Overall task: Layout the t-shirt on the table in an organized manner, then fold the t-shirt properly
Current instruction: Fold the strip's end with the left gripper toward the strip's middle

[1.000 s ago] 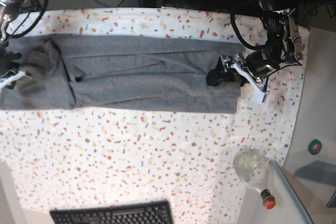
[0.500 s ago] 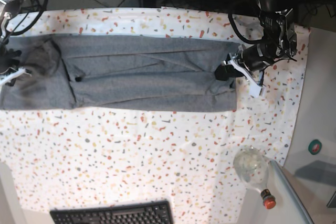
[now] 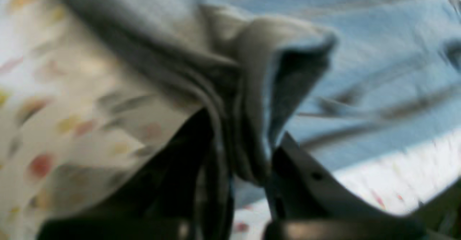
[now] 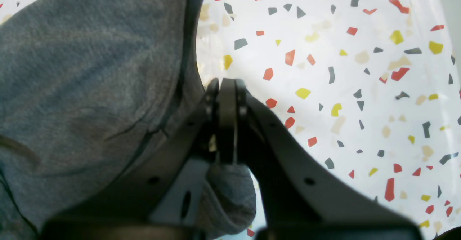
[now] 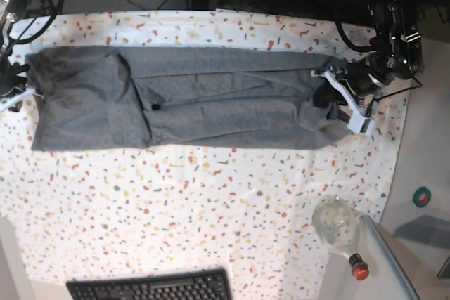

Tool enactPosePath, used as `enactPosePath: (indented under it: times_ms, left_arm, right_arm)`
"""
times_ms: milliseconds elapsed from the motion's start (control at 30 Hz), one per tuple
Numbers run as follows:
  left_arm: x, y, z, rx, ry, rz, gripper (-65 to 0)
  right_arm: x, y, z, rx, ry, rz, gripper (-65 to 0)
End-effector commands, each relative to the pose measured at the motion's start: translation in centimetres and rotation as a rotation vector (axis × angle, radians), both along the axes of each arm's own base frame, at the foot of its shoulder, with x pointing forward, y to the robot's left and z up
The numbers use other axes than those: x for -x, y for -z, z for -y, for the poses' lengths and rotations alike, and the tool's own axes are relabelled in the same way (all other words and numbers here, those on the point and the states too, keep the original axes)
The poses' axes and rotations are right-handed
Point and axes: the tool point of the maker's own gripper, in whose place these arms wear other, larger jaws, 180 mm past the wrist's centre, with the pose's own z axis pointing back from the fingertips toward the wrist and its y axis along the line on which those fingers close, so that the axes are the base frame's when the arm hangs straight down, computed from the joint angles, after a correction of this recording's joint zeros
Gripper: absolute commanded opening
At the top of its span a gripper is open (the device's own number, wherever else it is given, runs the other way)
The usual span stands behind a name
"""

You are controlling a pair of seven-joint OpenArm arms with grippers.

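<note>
Left wrist: the left fingers (image 3: 245, 160) are pinching a bunched fold of the t-shirt (image 3: 360, 52); blur suggests, perhaps, a shallow hold that could be slipping.

Right wrist: the right fingers (image 4: 227, 124) are shut beside its edge.

Base: the t-shirt is lying stretched across the tabletop (image 5: 211, 209); overpulling risks dragging it sideways.
</note>
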Motion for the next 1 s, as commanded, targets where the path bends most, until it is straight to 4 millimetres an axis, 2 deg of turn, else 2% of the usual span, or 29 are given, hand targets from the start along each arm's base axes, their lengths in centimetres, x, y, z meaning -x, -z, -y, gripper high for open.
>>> enactPosePath:
  times_ms: [0, 133, 300, 400, 467, 633, 833, 967]
  left_arm:
    - [-0.9, -1.8, 1.3, 0.000, 0.052, 0.060, -65.0]
    - [-1.2, -2.7, 5.6, 0.007, 0.095, 0.064, -65.0]
    - [-0.8, -1.9, 11.0, 0.036, 0.185, 0.026, -65.0]
    - [-0.2, -1.0, 12.9, 0.046, 0.206, -0.011, -65.0]
    - [-0.5, -1.2, 14.3, 0.066, 0.216, -0.010, -65.0]
    - [-0.6, -0.9, 16.0, 0.103, 0.211, -0.023, -65.0]
    - [-2.0, -1.7, 17.9, 0.145, 0.211, -0.005, -65.0]
    - [-2.6, -1.4, 18.9, 0.166, 0.203, -0.019, -65.0]
  right_arm:
    - [-1.3, -1.7, 0.8, 0.029, -0.006, 0.055, -65.0]
    - [-1.3, -1.7, 0.8, 0.029, -0.006, 0.057, -65.0]
    - [-1.4, -1.7, 0.8, 0.029, -0.004, 0.058, -65.0]
    - [-1.3, -1.8, 1.0, 0.030, 0.002, 0.059, -65.0]
    - [-1.3, -1.8, 1.1, 0.031, 0.002, 0.059, -65.0]
    - [-1.3, -1.8, 1.1, 0.030, 0.002, 0.058, -65.0]
    - [-1.2, -1.7, 1.1, 0.030, 0.002, 0.057, -65.0]
    - [-1.3, -1.7, 1.0, 0.029, -0.001, 0.056, -65.0]
